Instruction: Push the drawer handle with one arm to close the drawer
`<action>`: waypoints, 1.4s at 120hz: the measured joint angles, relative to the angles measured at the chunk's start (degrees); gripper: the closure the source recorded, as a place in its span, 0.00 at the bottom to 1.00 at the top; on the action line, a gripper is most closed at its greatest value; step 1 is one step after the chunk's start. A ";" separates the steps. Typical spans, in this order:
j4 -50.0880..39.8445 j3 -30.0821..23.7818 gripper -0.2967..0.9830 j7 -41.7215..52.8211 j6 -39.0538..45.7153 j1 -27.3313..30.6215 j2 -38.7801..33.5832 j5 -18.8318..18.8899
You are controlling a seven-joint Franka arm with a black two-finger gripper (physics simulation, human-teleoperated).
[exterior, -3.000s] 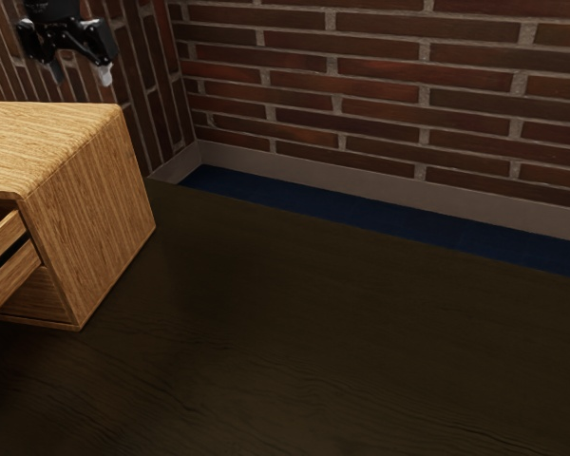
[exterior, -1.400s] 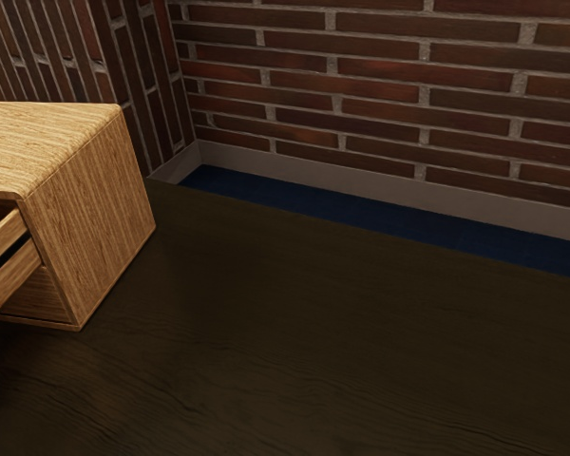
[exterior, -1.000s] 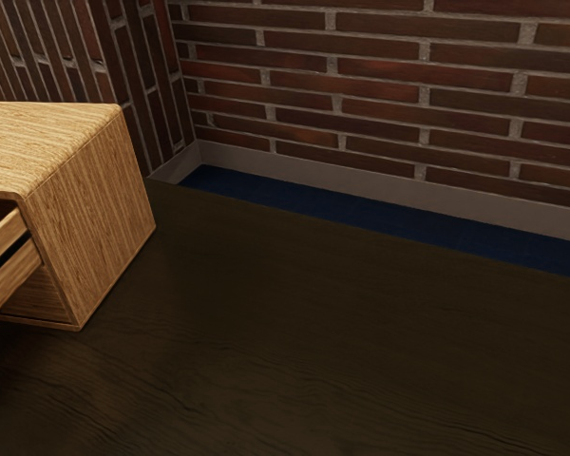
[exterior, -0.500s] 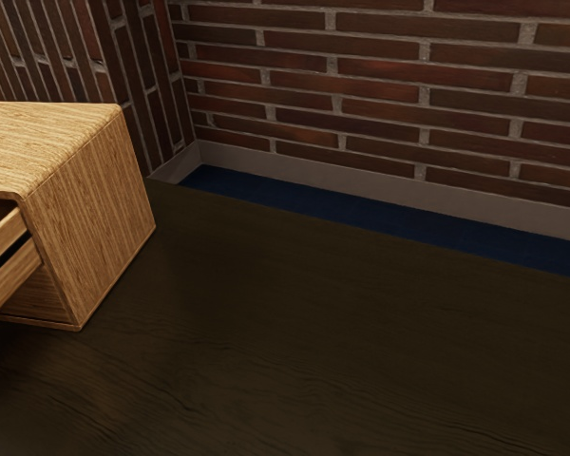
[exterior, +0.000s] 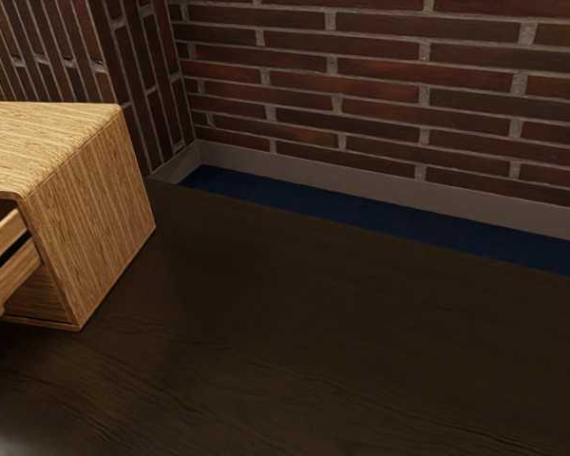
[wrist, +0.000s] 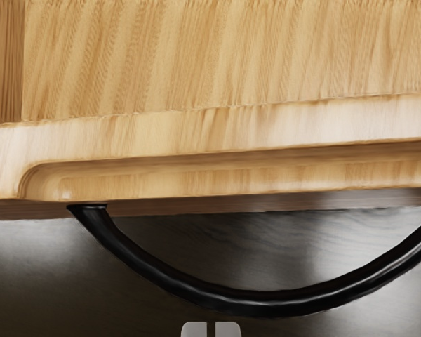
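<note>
Closing the drawer (wrist: 210,130) is incomplete: it juts from the wooden cabinet (exterior: 90,214), inward travel remaining; my gripper (wrist: 211,328), jaws together, is beside the curved black handle (wrist: 256,302).

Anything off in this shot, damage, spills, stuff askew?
Nothing stands out. Cabinet sits upright, no visible damage. Drawer is partly open, but that's what the task is to close. Black handle looks unbroken where visible. No spill seen.

Drawer (wrist: 196,133) — tan, streaky grain; handle (wrist: 252,302) black; wall (exterior: 380,85) — red-brown brick pattern.
</note>
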 joint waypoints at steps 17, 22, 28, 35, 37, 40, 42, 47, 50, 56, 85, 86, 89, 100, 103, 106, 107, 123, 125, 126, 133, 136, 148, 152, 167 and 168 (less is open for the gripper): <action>0.78 0.06 0.85 0.19 0.70 -0.58 1.05 -0.75; 1.20 0.11 0.85 0.25 0.95 -1.03 1.73 -0.97; 1.54 0.09 0.85 0.31 1.28 -1.43 2.45 -1.19; 2.02 0.12 0.85 0.38 1.65 -1.96 3.19 -1.41; 2.13 0.13 0.85 0.39 1.74 -2.13 3.48 -1.49; 2.27 0.14 0.85 0.42 1.91 -2.43 3.80 -1.62; 2.34 0.15 0.85 0.44 2.03 -2.57 4.10 -1.68; 2.63 0.16 0.85 0.48 2.29 -2.85 4.79 -1.90; 2.75 0.16 0.85 0.50 2.42 -2.96 5.06 -1.99; 3.03 0.18 0.85 0.54 2.65 -3.21 5.41 -2.13; 5.42 0.41 0.85 1.02 3.22 -4.29 8.65 -3.58; 5.48 0.41 0.85 1.04 3.24 -4.33 8.79 -3.64; 5.63 0.42 0.85 1.12 3.27 -4.42 9.12 -3.80; 5.82 0.43 0.85 1.41 3.82 -4.77 10.62 -4.36; 5.85 0.43 0.85 1.50 4.05 -4.81 11.08 -4.58; 5.95 0.43 0.85 1.60 4.26 -4.84 11.52 -4.77; 6.04 0.43 0.85 1.63 4.33 -4.85 11.72 -4.86; 6.97 0.43 0.85 2.14 5.09 -4.96 13.34 -5.74; 7.15 0.43 0.85 2.23 5.15 -4.97 13.52 -5.93; 7.23 0.43 0.85 2.28 5.18 -4.97 13.62 -6.02; 7.83 0.43 0.85 2.63 5.38 -4.98 14.48 -6.56; 8.01 0.43 0.85 2.77 5.45 -4.98 14.79 -6.71; 8.51 0.43 0.85 3.50 6.14 -4.96 16.54 -7.82; 8.79 0.43 0.84 3.77 6.36 -4.97 17.09 -8.08; 9.93 0.43 0.85 4.78 6.96 -4.97 19.06 -9.33; 9.99 0.43 0.85 4.85 6.98 -4.97 19.17 -9.41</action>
